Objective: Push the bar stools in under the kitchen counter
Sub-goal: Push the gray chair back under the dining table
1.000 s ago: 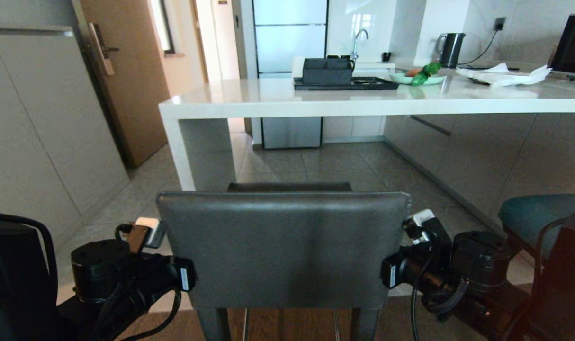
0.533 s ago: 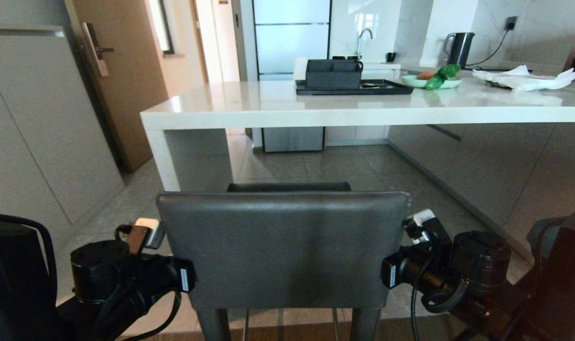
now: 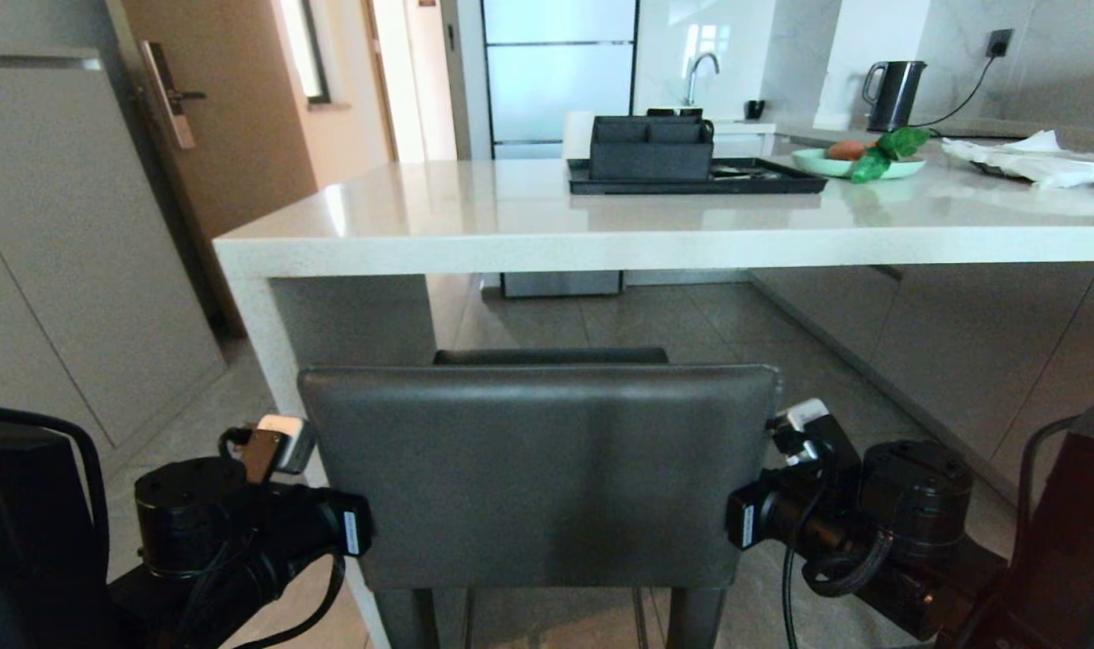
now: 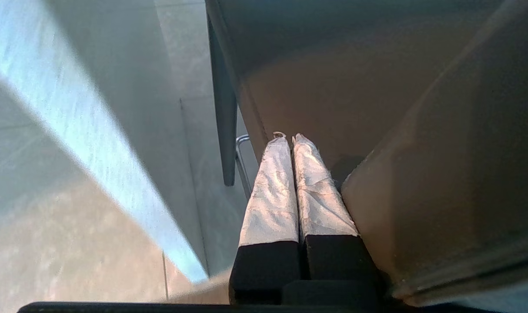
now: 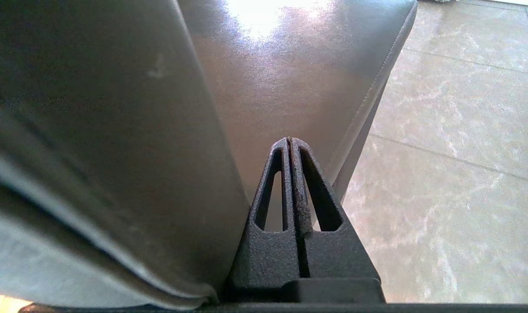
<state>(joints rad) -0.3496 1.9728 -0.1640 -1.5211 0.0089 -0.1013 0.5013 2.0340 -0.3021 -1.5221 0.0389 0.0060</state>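
The dark grey bar stool [image 3: 538, 469] fills the middle of the head view, its boxy back towards me. Just beyond it is the white kitchen counter [image 3: 529, 239], whose thick edge sits above the stool's back. My left arm [image 3: 331, 527] reaches in at the back's left side and my right arm [image 3: 763, 518] at its right side. In the left wrist view my left gripper [image 4: 289, 138] is shut, lying along the stool [image 4: 333, 87]. My right gripper [image 5: 289, 140] is shut too, against the stool's back [image 5: 116, 130]. Neither holds anything.
The counter's white end panel [image 3: 268, 342] stands just left of the stool. Grey cabinets [image 3: 961, 342] close the space under the counter on the right. A black tray [image 3: 691, 176], a green plate [image 3: 858, 162] and a kettle [image 3: 891, 83] are on top. A wall of cupboards [image 3: 60, 270] runs along the left.
The whole view has advanced: the counter is nearer and larger, its end panel now beside the stool. The stool stays fixed between my arms. A teal stool at the right has left the view.
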